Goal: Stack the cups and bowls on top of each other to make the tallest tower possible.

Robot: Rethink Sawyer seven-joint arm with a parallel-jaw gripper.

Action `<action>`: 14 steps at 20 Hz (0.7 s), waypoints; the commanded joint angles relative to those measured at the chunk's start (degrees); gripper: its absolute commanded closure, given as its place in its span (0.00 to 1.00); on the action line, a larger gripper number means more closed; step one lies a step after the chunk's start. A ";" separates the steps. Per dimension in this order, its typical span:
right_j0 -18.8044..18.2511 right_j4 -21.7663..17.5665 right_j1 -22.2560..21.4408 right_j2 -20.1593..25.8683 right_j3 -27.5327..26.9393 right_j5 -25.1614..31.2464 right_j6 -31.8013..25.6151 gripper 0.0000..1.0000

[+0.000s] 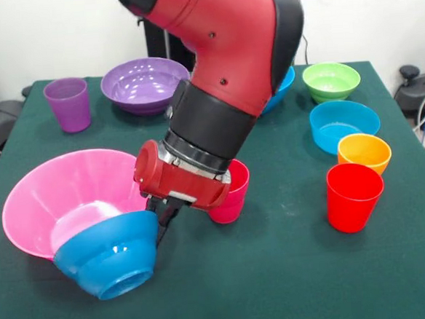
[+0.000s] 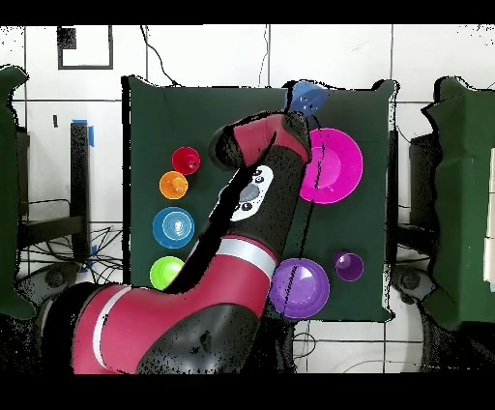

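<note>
My gripper (image 1: 159,220) is shut on the rim of a blue bowl (image 1: 110,256), which hangs tilted at the front rim of the huge pink bowl (image 1: 61,192). From overhead the blue bowl (image 2: 307,97) shows just past the pink bowl (image 2: 334,166). A magenta cup (image 1: 235,194) stands right behind my wrist. Along the right side stand a red cup (image 1: 354,197), an orange cup (image 1: 364,152), a cyan bowl (image 1: 343,123) and a green bowl (image 1: 331,80). A purple bowl (image 1: 144,84) and a purple cup (image 1: 68,104) stand at the back left.
Another blue bowl (image 1: 283,89) is mostly hidden behind my arm. The green cloth table (image 1: 279,272) ends near the blue bowl at the front. In the overhead view my arm covers the table's middle.
</note>
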 commanded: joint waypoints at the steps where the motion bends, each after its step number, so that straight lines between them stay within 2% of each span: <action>1: -1.51 -4.65 -3.65 10.66 -5.73 5.63 -15.80 1.00; 4: -1.78 -4.29 -4.53 11.73 -7.04 9.73 -17.42 1.00; 7: -1.53 -3.55 -4.64 11.66 -8.71 16.20 -18.71 1.00; 11: -1.13 -1.74 -3.94 10.99 -10.20 26.71 -17.27 1.00; 14: -0.93 -0.92 -4.74 11.02 -8.27 31.54 -15.41 1.00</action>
